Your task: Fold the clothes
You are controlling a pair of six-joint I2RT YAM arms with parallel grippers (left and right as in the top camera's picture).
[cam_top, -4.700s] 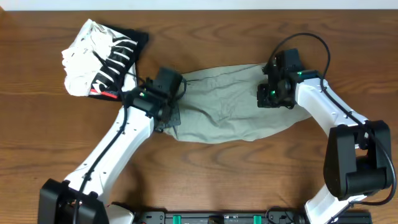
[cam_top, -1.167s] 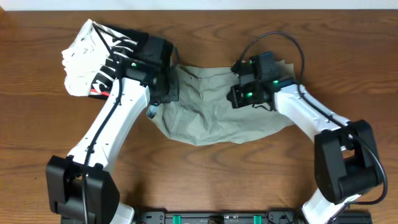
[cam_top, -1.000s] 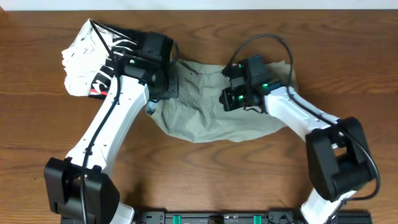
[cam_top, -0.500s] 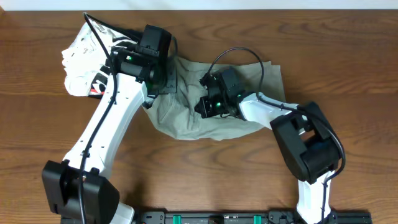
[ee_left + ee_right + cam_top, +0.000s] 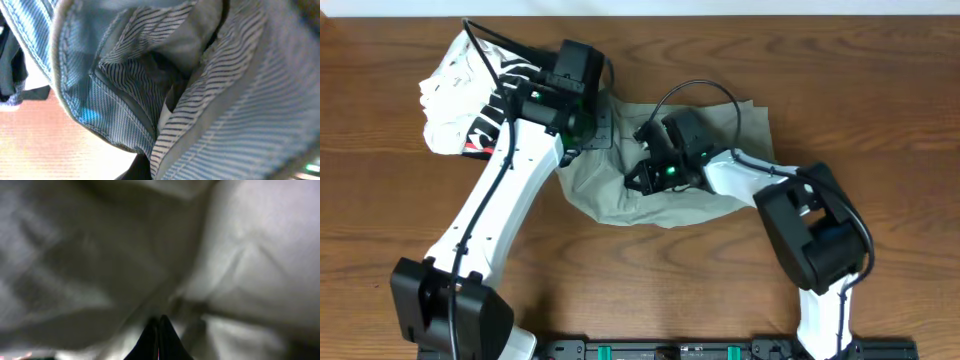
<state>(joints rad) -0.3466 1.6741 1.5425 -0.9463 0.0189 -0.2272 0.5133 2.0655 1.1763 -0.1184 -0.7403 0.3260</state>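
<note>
- So, I see the khaki shorts (image 5: 612,192) bunched on the wooden table (image 5: 880,80), touching the striped garment (image 5: 470,95).
- My left gripper (image 5: 582,128) is clamped on their upper-left edge; the striped blue waistband lining (image 5: 125,90) fills its camera.
- My right gripper (image 5: 642,180) is pinched closed on a fold mid-cloth.

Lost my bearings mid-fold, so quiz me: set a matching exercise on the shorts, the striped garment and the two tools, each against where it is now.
Things:
1. shorts
2. striped garment
3. left tool
4. right tool

Places:
A. far left of the table
B. shut on plain khaki cloth near the shorts' middle
C. bunched at mid-table, under both arms
D. at the shorts' left end, next to the striped garment

Pairs: 1-C, 2-A, 3-D, 4-B.
</note>
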